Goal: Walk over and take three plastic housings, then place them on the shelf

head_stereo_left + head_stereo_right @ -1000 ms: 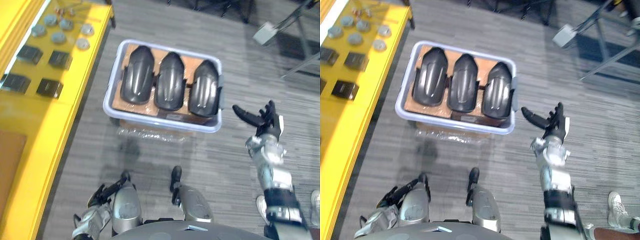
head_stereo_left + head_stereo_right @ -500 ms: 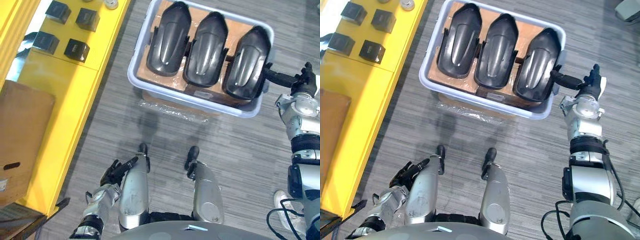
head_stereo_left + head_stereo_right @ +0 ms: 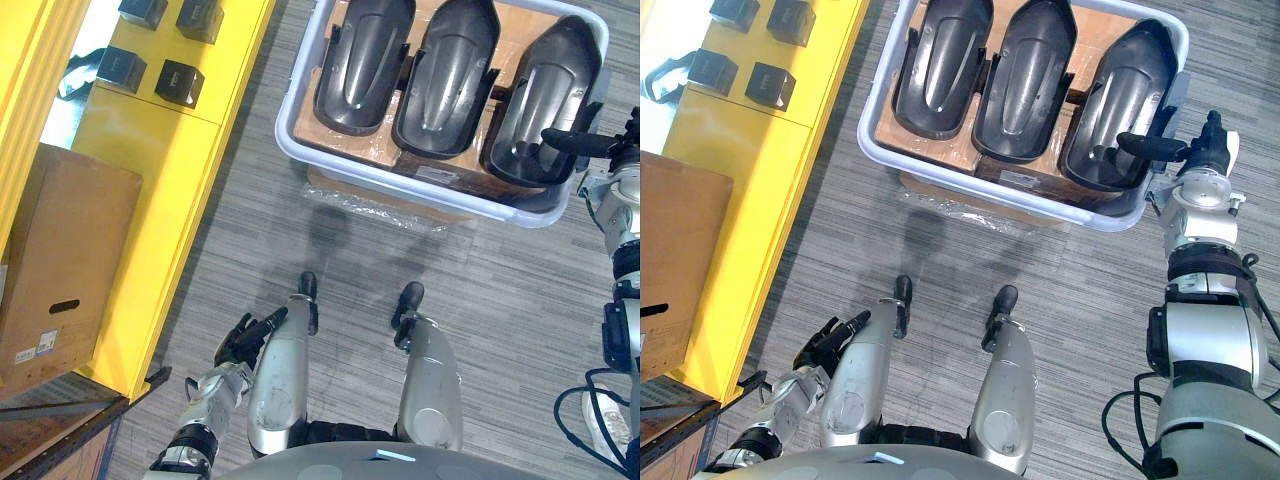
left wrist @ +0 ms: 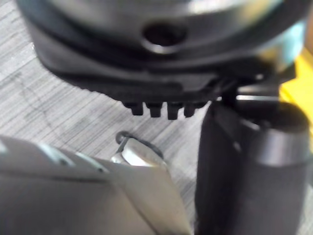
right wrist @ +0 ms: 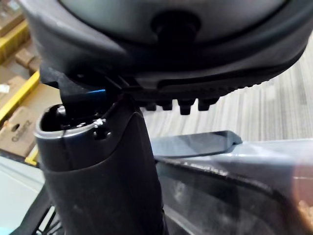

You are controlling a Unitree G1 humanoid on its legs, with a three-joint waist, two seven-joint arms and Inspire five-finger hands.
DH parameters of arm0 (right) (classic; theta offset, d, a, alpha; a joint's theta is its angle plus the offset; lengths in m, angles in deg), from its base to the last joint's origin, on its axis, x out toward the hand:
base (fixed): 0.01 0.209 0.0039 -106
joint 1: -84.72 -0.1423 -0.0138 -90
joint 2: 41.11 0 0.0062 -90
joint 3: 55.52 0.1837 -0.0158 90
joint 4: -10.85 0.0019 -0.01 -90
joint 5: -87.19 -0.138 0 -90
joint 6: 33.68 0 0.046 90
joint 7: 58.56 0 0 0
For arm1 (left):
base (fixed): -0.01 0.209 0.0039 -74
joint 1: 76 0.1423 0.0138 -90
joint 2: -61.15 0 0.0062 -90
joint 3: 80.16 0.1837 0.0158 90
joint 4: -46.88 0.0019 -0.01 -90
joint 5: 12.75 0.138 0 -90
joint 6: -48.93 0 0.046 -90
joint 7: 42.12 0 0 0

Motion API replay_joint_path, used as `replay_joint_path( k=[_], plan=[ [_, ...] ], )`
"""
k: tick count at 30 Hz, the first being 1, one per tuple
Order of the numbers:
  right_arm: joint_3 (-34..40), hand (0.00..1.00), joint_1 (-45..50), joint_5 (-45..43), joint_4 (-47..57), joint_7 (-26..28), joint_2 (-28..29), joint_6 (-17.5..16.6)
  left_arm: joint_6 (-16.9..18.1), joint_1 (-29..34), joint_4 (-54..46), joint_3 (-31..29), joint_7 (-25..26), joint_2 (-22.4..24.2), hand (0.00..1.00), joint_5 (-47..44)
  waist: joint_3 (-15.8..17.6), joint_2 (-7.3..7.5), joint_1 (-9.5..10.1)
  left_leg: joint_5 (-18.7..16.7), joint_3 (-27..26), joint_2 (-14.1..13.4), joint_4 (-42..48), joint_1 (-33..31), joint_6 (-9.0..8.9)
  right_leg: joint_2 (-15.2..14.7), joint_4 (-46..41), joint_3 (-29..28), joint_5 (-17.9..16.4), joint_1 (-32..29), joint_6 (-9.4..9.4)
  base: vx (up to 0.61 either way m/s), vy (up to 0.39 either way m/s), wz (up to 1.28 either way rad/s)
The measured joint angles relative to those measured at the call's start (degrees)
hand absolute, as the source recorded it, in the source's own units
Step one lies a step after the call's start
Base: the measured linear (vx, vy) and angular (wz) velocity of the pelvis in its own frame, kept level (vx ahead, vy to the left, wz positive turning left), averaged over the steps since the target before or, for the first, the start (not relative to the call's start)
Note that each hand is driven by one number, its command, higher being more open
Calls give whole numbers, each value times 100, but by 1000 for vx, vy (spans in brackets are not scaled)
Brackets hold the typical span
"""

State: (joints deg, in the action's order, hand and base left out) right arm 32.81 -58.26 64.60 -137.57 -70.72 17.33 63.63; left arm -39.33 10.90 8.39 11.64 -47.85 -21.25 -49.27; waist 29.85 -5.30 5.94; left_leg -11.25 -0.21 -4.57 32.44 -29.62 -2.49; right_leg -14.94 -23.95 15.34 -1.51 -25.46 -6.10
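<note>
Three dark plastic housings lie side by side in a pale lavender bin point(image 3: 300, 150) on the floor: the left housing point(image 3: 365, 60), the middle housing point(image 3: 445, 70) and the right housing point(image 3: 545, 95). My right hand point(image 3: 1205, 165) is open at the bin's right end. Its thumb point(image 3: 1145, 145) reaches sideways over the right housing's right edge, and its fingers point away past the rim. The right wrist view has that thumb point(image 5: 98, 166) above the housing's dark shell point(image 5: 230, 196). My left hand point(image 3: 240, 345) hangs open low by my left side, away from the bin.
A yellow shelf point(image 3: 150, 130) runs along the left and carries small black boxes point(image 3: 180, 80). A cardboard box point(image 3: 60, 260) sits on its lower level. Clear plastic film point(image 3: 375, 205) lies on the grey floor in front of the bin. A white shoe point(image 3: 603, 420) is at the lower right.
The whole picture has shifted as I came closer to the bin. My right hand went from open air beside the bin to its right end, thumb now over the right housing.
</note>
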Motion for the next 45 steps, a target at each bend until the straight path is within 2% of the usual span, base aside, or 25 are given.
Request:
replay_joint_path(
  k=[1,2,5,7,10,17,32,36,38,42,45],
  plan=[
    [-14,100,-26,39,0,3,0,2,18,0,2,14,-3,11,100,-3,-2,-19,12,2,1,1,-1,-2,2,0,0,1,0,0,0,0,0,0],
    [-74,0,-87,177,0,30,0,10,53,1,8,39,-8,28,100,-3,-1,-49,30,10,5,3,-5,-6,3,-2,-1,5,0,-2,0,-6,12,4],
    [-183,0,-216,222,1,38,-14,108,67,1,20,40,-31,32,100,-15,0,-59,36,46,33,10,-38,-31,-2,-5,-1,25,0,-15,1,-1,6,7],
    [-228,0,-216,429,-1,38,-229,229,67,1,23,40,-72,36,100,-68,0,-59,53,67,50,12,-58,-56,-10,-7,-2,40,-2,-32,3,6,4,5],
    [-239,0,-226,436,0,129,-418,238,69,1,61,40,-76,38,100,-133,0,-60,36,73,55,5,-57,-62,-13,-4,-15,48,-5,-38,9,0,0,0],
    [-449,0,-233,561,-1,240,-404,374,77,2,71,39,-75,48,100,-182,-3,-65,54,101,52,1,-70,-51,-16,-1,-32,47,-6,-32,13,-2,2,1],
    [-333,0,-169,605,76,148,-171,346,65,4,208,56,-9,63,100,-464,-5,-65,40,215,19,13,-274,107,-34,-6,13,37,1,63,22,0,3,0],
    [-327,0,-74,660,76,143,-81,229,74,28,259,64,0,65,100,-461,-9,-69,22,263,-11,13,-417,279,-43,-3,63,23,1,176,23,5,3,-2],
    [-260,0,70,719,79,87,-33,118,148,36,282,86,30,66,100,-455,-9,-67,24,307,-11,22,-535,416,-54,-3,119,39,2,288,23,24,-2,3],
    [-15,0,353,1202,325,-223,103,-82,549,151,112,190,301,90,100,-463,-10,-58,-11,401,-21,44,-816,722,-74,-4,249,68,3,526,24,12,0,1],
    [354,0,761,1578,982,-509,190,-200,716,387,-618,159,747,140,100,-440,-7,-36,-62,512,-7,63,-1169,1133,-101,-2,439,154,7,894,23,61,-1,7]
  ],
)
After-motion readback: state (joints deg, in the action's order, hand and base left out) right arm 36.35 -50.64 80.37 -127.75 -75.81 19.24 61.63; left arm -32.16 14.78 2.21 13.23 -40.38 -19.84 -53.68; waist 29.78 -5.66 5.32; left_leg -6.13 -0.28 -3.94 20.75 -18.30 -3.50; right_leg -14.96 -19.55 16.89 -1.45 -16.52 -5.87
